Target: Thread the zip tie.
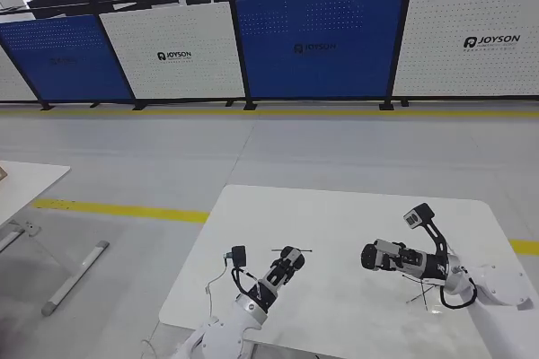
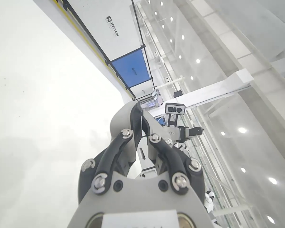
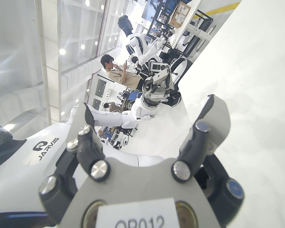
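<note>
- Top view: the zip tie [image 1: 292, 249] is a thin black strip over the white table [image 1: 341, 215]. It lies crossways at the tips of the left gripper [image 1: 291, 258], with an end sticking out on each side.
- In the left wrist view, the left gripper [image 2: 139, 110] is clamped on the zip tie [image 2: 141, 124]. The tie shows edge-on as a thin line between the dark pads [image 2: 135, 124].
- The right gripper [image 1: 369, 256] hangs over the table near the tie, apart from it and pointing toward it. In the right wrist view its fingers [image 3: 213, 110] are spread wide and empty.
- Thin dark strips [image 1: 420, 292] lie crossed on the table beside the right arm.
- Beyond the table, a yellow floor line [image 1: 117, 210] runs in front of blue and white panels [image 1: 319, 45].
</note>
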You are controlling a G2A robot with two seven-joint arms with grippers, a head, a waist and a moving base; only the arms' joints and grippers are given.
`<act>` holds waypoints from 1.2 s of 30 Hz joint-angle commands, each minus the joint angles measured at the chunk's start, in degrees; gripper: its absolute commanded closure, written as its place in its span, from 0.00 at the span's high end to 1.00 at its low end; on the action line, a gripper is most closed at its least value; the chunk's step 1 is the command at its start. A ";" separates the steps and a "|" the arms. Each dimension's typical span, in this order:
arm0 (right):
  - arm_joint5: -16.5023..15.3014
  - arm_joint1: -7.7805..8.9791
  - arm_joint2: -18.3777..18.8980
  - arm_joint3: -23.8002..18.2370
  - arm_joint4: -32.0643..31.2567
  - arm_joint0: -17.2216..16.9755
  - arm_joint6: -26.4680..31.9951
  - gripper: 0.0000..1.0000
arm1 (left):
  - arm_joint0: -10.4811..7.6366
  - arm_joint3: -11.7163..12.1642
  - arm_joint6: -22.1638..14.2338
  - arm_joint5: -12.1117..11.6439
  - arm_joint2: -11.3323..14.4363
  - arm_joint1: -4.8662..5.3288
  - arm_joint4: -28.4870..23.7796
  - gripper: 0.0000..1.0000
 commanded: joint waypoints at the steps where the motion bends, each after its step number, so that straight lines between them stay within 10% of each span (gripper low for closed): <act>1: 0.00 0.00 0.00 0.00 0.00 0.00 0.00 1.00 | 0.01 -0.02 -0.01 -0.02 -0.01 0.01 0.02 0.00; 36: 0.54 0.14 0.05 -1.09 -2.72 0.06 -0.70 1.00 | -3.35 2.11 -2.94 2.99 2.09 -0.35 2.55 0.00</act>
